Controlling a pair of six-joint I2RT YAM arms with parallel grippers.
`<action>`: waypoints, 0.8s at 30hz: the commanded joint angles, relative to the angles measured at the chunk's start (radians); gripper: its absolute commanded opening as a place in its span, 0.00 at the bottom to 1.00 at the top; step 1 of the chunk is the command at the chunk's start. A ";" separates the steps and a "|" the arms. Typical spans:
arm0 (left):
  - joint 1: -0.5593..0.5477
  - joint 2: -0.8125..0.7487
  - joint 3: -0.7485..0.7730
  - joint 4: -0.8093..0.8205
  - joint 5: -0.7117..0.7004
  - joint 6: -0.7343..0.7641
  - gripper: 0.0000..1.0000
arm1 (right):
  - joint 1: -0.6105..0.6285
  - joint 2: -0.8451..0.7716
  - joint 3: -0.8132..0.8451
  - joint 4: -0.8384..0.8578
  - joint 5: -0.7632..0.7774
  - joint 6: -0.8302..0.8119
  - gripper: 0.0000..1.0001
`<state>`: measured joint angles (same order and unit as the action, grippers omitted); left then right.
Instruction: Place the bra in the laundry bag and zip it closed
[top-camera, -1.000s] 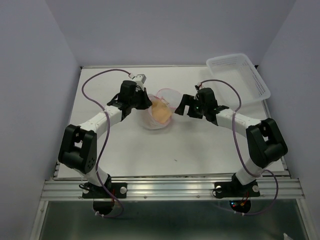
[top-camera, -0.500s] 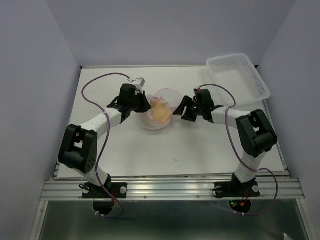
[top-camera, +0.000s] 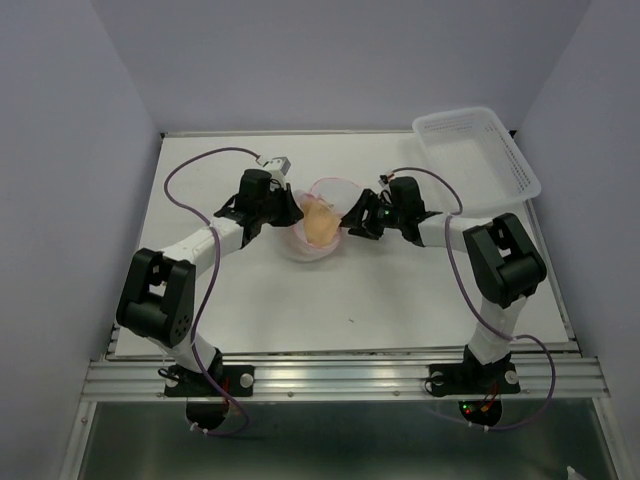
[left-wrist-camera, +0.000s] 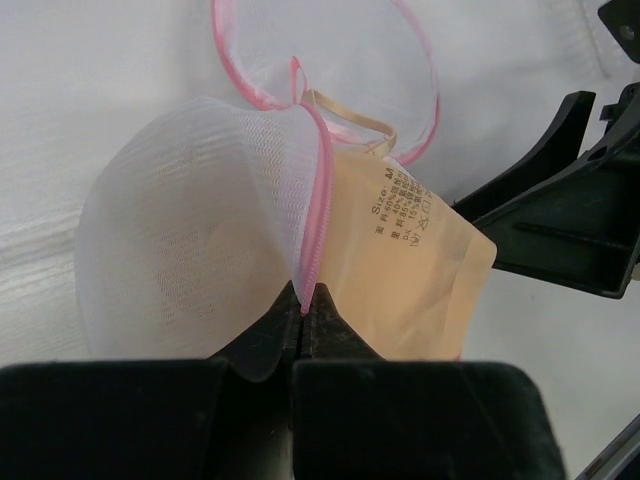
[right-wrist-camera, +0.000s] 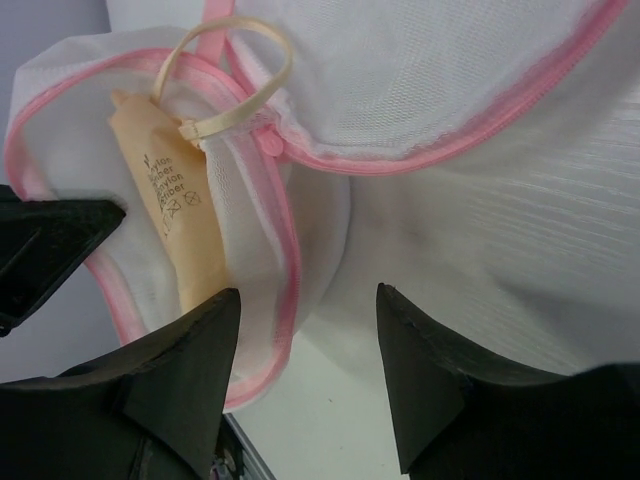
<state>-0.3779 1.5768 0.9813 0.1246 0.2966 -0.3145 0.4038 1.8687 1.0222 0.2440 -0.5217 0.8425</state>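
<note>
The laundry bag (top-camera: 308, 243), a round white mesh pouch with pink zipper trim, sits mid-table with its lid (top-camera: 335, 190) flipped open behind it. The peach bra (top-camera: 322, 222) lies inside; its label and strap show in the left wrist view (left-wrist-camera: 405, 260) and the right wrist view (right-wrist-camera: 185, 230). My left gripper (top-camera: 292, 212) is shut on the bag's pink rim (left-wrist-camera: 318, 215) at its left side. My right gripper (top-camera: 352, 222) is open at the bag's right side, its fingertips (right-wrist-camera: 215, 330) either side of the pink rim (right-wrist-camera: 285, 260) there.
A clear plastic rectangular bin (top-camera: 478, 152) rests tilted at the table's back right corner. Purple cables loop from both arms over the white table (top-camera: 400, 290).
My right gripper has moved left, up to the bag's right rim. My left gripper has kept its hold on the left rim.
</note>
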 joint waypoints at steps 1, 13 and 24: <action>0.002 -0.026 -0.020 0.043 0.027 -0.001 0.00 | -0.006 0.006 0.024 0.100 -0.058 0.015 0.60; 0.004 -0.021 -0.021 0.046 0.039 -0.005 0.00 | -0.006 0.072 0.050 0.141 -0.135 0.033 0.41; 0.004 -0.046 -0.032 0.066 0.036 -0.008 0.00 | -0.006 0.006 0.070 0.184 -0.141 0.014 0.01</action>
<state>-0.3779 1.5768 0.9607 0.1440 0.3229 -0.3237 0.4038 1.9408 1.0515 0.3542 -0.6483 0.8787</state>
